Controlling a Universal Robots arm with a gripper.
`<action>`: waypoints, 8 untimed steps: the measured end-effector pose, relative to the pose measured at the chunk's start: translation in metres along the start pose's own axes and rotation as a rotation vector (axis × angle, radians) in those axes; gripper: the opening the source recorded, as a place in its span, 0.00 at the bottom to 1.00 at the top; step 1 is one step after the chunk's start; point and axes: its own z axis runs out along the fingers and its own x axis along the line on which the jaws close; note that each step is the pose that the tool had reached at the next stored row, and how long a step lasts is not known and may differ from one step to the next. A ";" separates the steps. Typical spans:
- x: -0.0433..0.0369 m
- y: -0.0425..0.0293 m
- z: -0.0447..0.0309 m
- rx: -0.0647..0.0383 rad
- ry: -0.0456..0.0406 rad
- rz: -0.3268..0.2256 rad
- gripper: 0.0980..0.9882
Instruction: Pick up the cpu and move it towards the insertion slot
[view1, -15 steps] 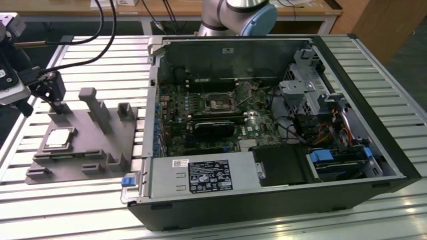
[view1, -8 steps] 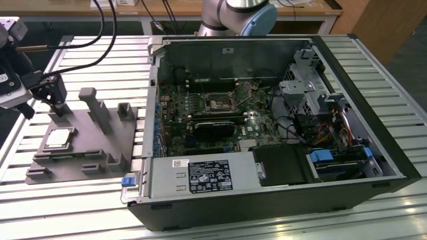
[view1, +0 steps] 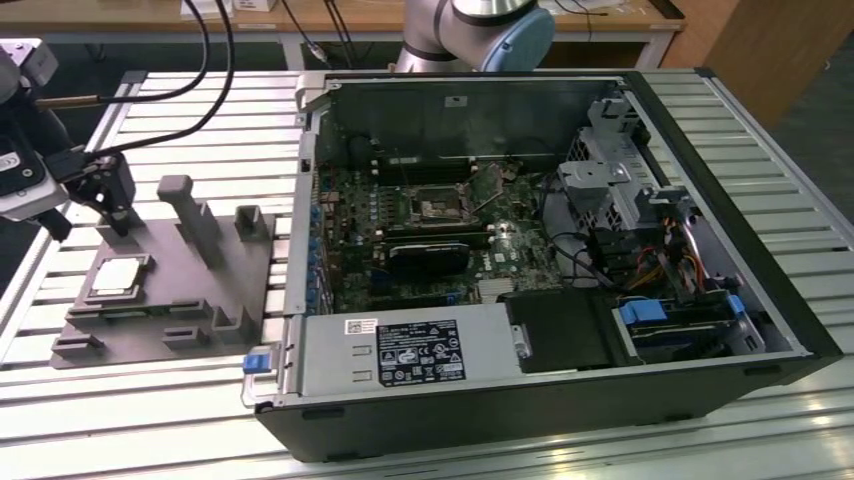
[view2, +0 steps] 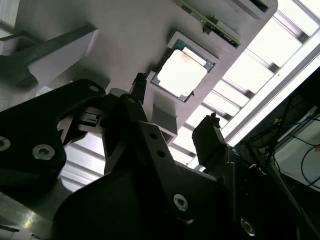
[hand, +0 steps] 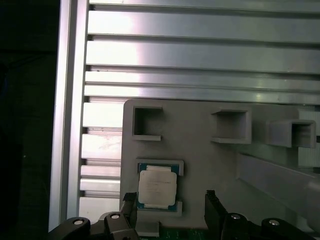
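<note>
Exterior view, operator query: report tool condition and part location.

Technician reply: the gripper (view1: 87, 220) hangs over the fixture plate (view1: 174, 305), at the end of the plate farthest from the computer case (view1: 534, 400). Its jaws stand apart and carry nothing. The cpu (view1: 118, 275) lies flat in its recess at that same end of the plate, with nothing touching it.

Operator query: which step is in hand?

Technician reply: the pick, approach phase. In the first wrist view the two fingers (hand: 129, 206) appear on either side of the plate's recess. The cpu sits off-centre between them, nearer one finger. Judgement: the grasp calls for centring over the recess and descending until the pads bracket opposite edges of the chip. A firm, level closure completes it. Transfer has not begun. The insertion slot (view1: 438, 207) lies well apart from the plate, inside the case.
</note>
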 end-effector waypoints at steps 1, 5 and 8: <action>0.0001 0.0000 0.0005 0.000 -0.0001 0.000 0.62; 0.0004 -0.0003 0.0021 0.000 0.0001 0.000 0.62; 0.0005 -0.0005 0.0044 0.000 -0.0002 0.000 0.62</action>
